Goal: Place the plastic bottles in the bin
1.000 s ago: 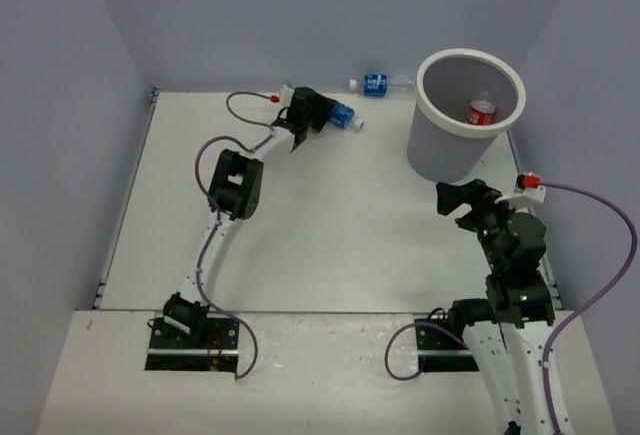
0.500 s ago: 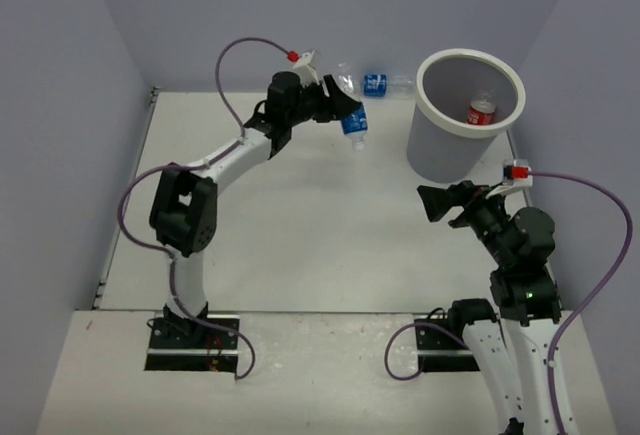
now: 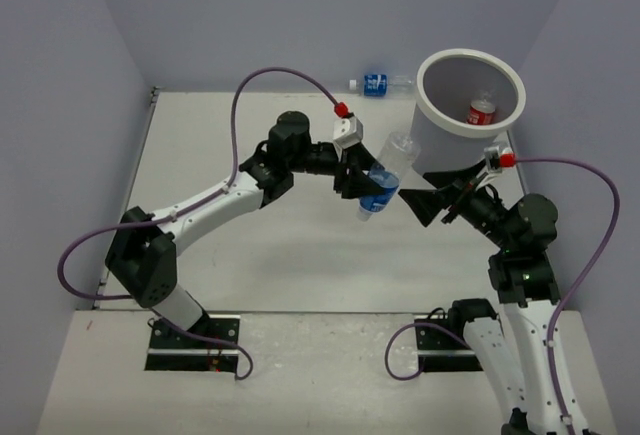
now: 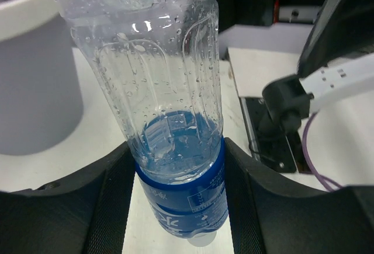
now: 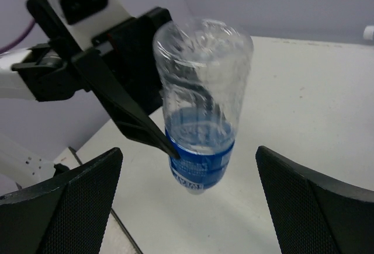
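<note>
Our left gripper (image 3: 371,193), clamped on an upended blue-labelled bottle (image 3: 395,160), hangs hemmed on its right by the wall of the bin (image 3: 440,160) and our wide-open right gripper (image 3: 416,207), just beside it. Bare table (image 3: 310,245) lies free toward the near edge; a second bottle (image 3: 378,83) lines the far wall (image 3: 300,15).

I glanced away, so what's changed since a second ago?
The left end effector lifted its blue-labelled bottle from the far edge toward the bin; the open right end effector swung in beside it. The bin, its red-labelled bottle and the second blue-labelled bottle stayed put.
</note>
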`<state>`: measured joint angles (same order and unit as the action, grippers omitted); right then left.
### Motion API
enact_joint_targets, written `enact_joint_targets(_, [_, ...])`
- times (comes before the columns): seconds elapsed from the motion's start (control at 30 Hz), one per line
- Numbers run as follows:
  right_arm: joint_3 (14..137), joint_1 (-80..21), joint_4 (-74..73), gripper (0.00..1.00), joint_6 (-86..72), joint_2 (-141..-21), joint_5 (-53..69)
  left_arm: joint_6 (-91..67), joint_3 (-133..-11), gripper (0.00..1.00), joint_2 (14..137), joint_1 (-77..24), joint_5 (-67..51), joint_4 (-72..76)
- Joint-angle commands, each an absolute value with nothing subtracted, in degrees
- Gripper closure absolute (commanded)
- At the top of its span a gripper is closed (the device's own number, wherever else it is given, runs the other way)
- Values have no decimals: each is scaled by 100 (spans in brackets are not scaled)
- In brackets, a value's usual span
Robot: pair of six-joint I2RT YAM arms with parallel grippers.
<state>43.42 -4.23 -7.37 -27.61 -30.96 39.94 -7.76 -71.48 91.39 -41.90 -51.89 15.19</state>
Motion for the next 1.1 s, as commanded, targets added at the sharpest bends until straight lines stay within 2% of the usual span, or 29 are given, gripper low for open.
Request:
enact_joint_targets(0.0, [4500,-439,-97,1,-2752,-2916,4499,-435,-7115,100,9045,-4242,-5836,1612])
enact_joint_targets(0.33, [4482,-439,185,1,-2988,-3198,4650,-598,-7040,100,8958,-4866,-6302,1907])
enact_joint_targets(0.43, [4465,-439,314,7,-3058,-3278,4658,-545,-7040,100,8878,-5008,-6189,1847])
enact_joint_targets(0.5, [4461,-444,391,27,-3094,-3296,4715,-523,-7071,100,8837,-5058,-6073,1797])
enact_joint_targets(0.6, [4465,-439,321,66,-3111,-3243,4579,-563,-7088,100,8749,-5062,-5826,1661])
enact_joint_targets(0.63, [4465,-439,263,79,-3086,-3201,4458,-571,-7109,95,8720,-5062,-5656,1590])
enact_joint_targets(0.67, [4468,-442,194,92,-3059,-3165,4289,-563,-7139,73,8684,-5062,-5493,1490])
enact_joint_targets(0.7, [4480,-447,147,100,-3037,-3145,4123,-543,-7163,39,8644,-5062,-5380,1378])
enact_joint_targets(0.73, [4529,-442,59,100,-3004,-3134,3979,-526,-7169,13,8605,-5062,-5117,1290])
enact_joint_targets(0.77, [4552,-439,-72,100,-2974,-3129,3846,-504,-7177,0,8568,-5062,-4994,1197])
enact_joint_targets(0.9, [4937,-441,-687,100,-2745,-3329,2664,-440,-7277,0,8352,-5062,-3595,515])
enact_joint_targets(0.93, [5126,-447,-976,100,-2692,-3456,1903,-449,-7273,0,8286,-5062,-3091,388])
enact_joint_targets(1.07, [5654,-439,-1125,100,-2475,-3818,515,-567,-7007,0,7783,-5047,-1471,63])
